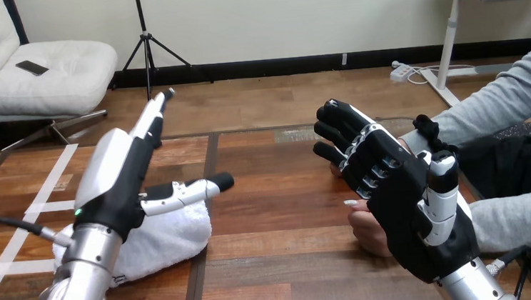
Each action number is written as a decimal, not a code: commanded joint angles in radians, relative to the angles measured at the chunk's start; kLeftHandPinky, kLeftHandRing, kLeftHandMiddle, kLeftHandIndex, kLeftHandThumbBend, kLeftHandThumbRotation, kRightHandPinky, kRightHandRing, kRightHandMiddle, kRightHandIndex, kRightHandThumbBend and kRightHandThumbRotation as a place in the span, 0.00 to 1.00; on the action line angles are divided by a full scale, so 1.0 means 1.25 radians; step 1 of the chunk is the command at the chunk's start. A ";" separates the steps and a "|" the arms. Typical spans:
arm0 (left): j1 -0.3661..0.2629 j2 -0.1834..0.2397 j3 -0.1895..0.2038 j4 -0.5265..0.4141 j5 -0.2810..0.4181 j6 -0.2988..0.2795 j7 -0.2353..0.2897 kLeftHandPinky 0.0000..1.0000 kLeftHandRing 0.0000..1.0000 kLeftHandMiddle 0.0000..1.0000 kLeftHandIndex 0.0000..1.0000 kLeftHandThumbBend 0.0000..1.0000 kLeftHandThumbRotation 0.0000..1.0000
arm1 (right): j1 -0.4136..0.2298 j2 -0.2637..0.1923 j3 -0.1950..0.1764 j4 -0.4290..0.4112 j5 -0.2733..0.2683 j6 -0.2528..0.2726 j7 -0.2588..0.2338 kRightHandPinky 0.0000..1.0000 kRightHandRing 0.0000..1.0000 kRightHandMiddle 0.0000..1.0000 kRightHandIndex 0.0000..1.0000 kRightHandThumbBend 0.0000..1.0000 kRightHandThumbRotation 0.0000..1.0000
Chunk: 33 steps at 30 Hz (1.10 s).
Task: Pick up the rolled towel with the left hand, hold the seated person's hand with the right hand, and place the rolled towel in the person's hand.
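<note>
Towel [162, 240] lies rolled on the counter [279, 263] near its left edge, handy for the left hand [118, 179], I'd guess. That hand hovers just over it, fingers straight, thumb out across the roll, gripping nothing. Near the right edge the right hand [402, 189] stands open, the person's hand [366, 231] tucked behind its palm. Can't tell if they touch.

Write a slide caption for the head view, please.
The left hand is open over the rolled towel; the right hand is over the person's hand.
</note>
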 commanded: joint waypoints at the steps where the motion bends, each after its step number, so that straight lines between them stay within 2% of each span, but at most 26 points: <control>1: -0.095 0.029 -0.033 0.042 0.030 0.008 0.028 0.78 0.94 0.98 0.99 1.00 0.55 | -0.056 0.012 -0.001 0.006 0.009 -0.018 0.002 0.95 0.96 0.94 0.90 0.92 1.00; 14: -0.174 0.054 -0.093 0.171 0.097 0.016 0.077 0.79 0.93 0.97 0.97 1.00 0.50 | -0.058 0.012 -0.001 0.009 0.008 -0.021 0.003 0.94 0.95 0.93 0.89 0.93 1.00; 22: -0.218 0.065 -0.133 0.244 0.138 0.027 0.112 0.84 0.93 0.96 0.96 1.00 0.53 | -0.058 0.012 -0.001 0.008 0.009 -0.019 0.002 0.92 0.94 0.92 0.88 0.93 1.00; 33: -0.263 0.071 -0.180 0.316 0.169 0.049 0.139 0.90 0.94 0.96 0.95 1.00 0.56 | -0.058 0.013 -0.001 0.006 0.009 -0.021 0.001 0.91 0.94 0.92 0.88 0.93 1.00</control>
